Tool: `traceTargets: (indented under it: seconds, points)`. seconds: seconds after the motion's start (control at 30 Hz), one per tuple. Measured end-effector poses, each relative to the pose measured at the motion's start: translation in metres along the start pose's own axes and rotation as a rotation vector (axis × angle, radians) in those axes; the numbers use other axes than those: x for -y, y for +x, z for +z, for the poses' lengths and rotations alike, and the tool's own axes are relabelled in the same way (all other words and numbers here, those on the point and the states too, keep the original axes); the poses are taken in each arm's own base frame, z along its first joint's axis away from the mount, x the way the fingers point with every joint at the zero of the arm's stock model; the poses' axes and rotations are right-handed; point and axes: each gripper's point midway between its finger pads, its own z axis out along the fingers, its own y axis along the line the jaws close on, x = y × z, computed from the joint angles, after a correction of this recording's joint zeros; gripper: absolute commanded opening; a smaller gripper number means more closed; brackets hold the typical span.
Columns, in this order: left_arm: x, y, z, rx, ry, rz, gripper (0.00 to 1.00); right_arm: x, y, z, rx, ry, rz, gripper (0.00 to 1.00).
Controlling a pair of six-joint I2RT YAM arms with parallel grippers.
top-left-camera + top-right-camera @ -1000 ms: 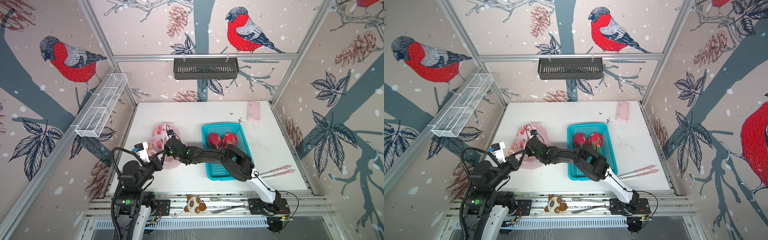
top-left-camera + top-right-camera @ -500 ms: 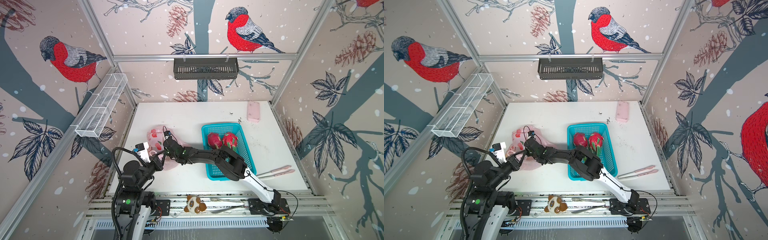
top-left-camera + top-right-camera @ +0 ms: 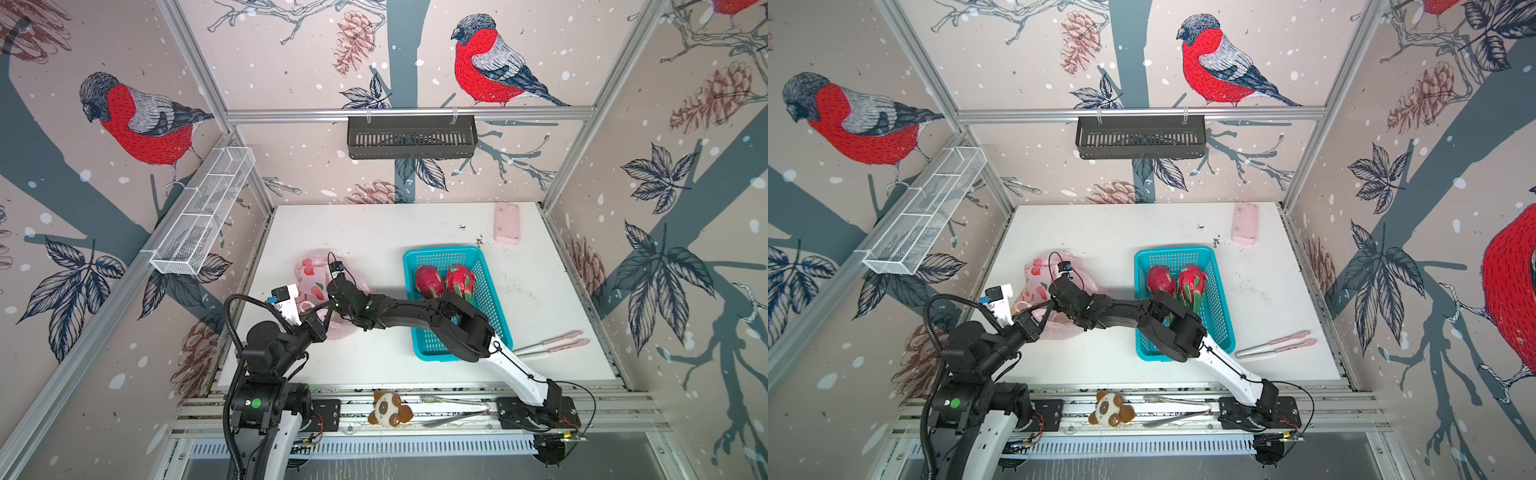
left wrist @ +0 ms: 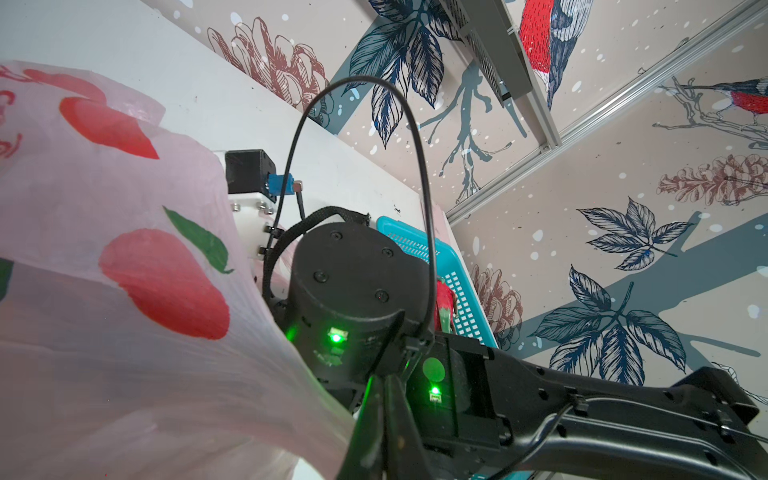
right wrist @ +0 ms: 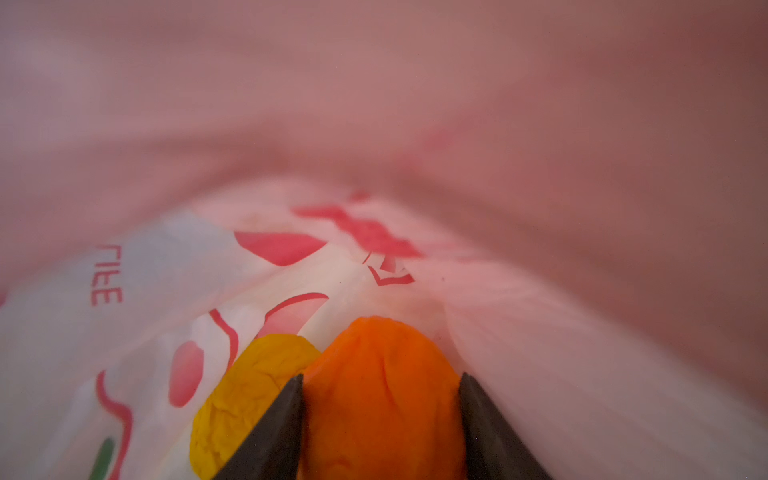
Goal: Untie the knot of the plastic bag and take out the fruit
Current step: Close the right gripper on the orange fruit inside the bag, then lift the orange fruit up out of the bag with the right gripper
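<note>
The pale-pink plastic bag [image 3: 309,274] [image 3: 1038,276] lies on the white table at the left. My left gripper [image 4: 384,376] [image 3: 327,318] is shut on the bag's near edge and holds it up. My right arm's wrist [image 3: 347,295] reaches across into the bag's mouth, so its fingers are hidden in both top views. Inside the bag, my right gripper [image 5: 380,376] has one finger on each side of the orange fruit [image 5: 382,419], both touching it. The yellow fruit [image 5: 245,395] lies beside it. Two dragon fruits [image 3: 428,280] [image 3: 460,279] sit in the teal basket [image 3: 440,252]. The knot is out of view.
A pink block [image 3: 507,223] lies at the back right and pink tongs [image 3: 552,343] to the right of the basket. A plush toy [image 3: 388,412] sits on the front rail. A wire rack [image 3: 203,216] hangs on the left wall and a black shelf [image 3: 411,137] on the back wall.
My right gripper has pushed further left into the bag and its jaws have closed in on the orange fruit. The left gripper has stayed where it was, shut.
</note>
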Motion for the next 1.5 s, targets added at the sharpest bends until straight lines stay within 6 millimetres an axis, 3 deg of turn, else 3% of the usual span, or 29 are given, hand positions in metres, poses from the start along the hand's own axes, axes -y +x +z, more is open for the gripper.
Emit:
traceTargets:
  seconds: [0.23, 0.73, 1.5]
  points:
    - [0.0, -0.001, 0.001, 0.002, 0.0, 0.001, 0.0, 0.007, -0.005, -0.014, 0.004, 0.026, 0.005, 0.36]
    - [-0.003, -0.007, 0.005, 0.019, -0.017, 0.008, 0.0, 0.033, -0.013, -0.053, 0.021, 0.111, 0.022, 0.29]
    - [-0.014, -0.008, 0.01, 0.036, -0.046, 0.006, 0.0, 0.023, -0.044, -0.111, 0.1, 0.102, 0.027, 0.26]
